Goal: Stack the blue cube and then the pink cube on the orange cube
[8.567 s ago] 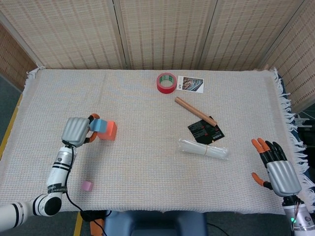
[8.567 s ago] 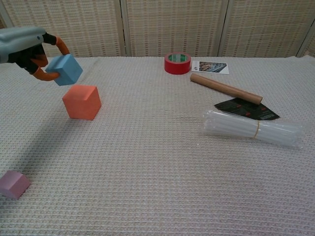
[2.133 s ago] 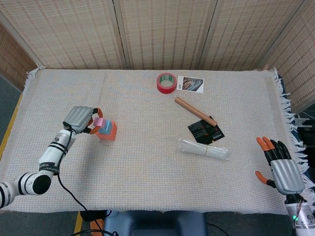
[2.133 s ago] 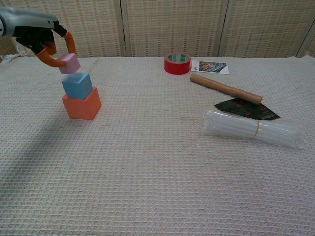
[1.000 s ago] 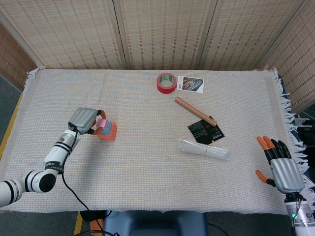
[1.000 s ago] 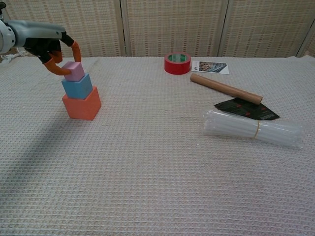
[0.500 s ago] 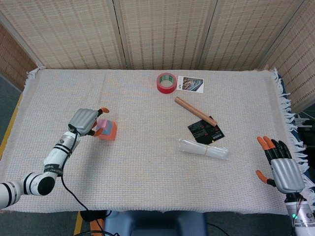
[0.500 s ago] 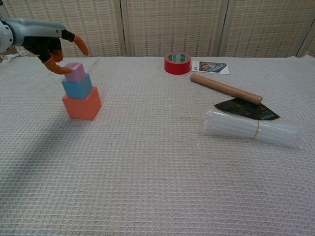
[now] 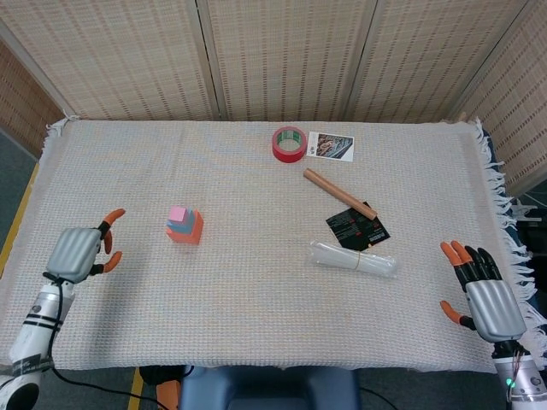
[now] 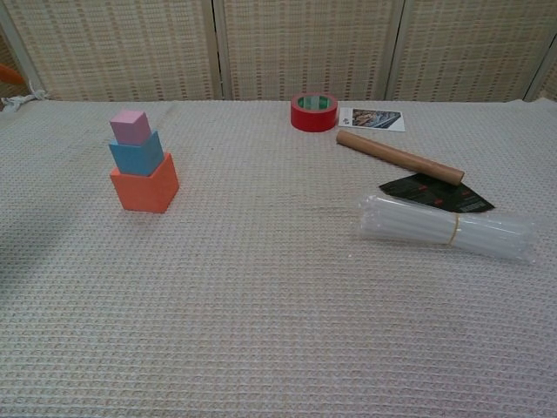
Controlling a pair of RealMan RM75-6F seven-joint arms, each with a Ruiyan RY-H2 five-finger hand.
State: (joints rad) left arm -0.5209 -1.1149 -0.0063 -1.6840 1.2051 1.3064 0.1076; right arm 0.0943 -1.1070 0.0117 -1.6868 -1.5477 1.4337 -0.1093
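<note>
Head view: the stack stands complete, pink cube (image 9: pixel 177 213) on blue cube (image 9: pixel 179 225) on orange cube (image 9: pixel 186 229). The left hand (image 9: pixel 79 254) hangs released, fingers (image 9: pixel 112 215) apart and grasping nothing, near the left edge of the surface (image 9: pixel 256 290). The stack lies to the right of those fingers and a little further from the robot, well apart from them. The right hand (image 9: pixel 487 299) is also released, fingers spread, much further from the stack across the surface, so the left is the nearer hand.

Chest view: the three cubes sit squarely one on another, upright, nothing touching them. Only an orange fingertip shows at the left edge. By my judgement no move toward the stack is called for; the task looks done
</note>
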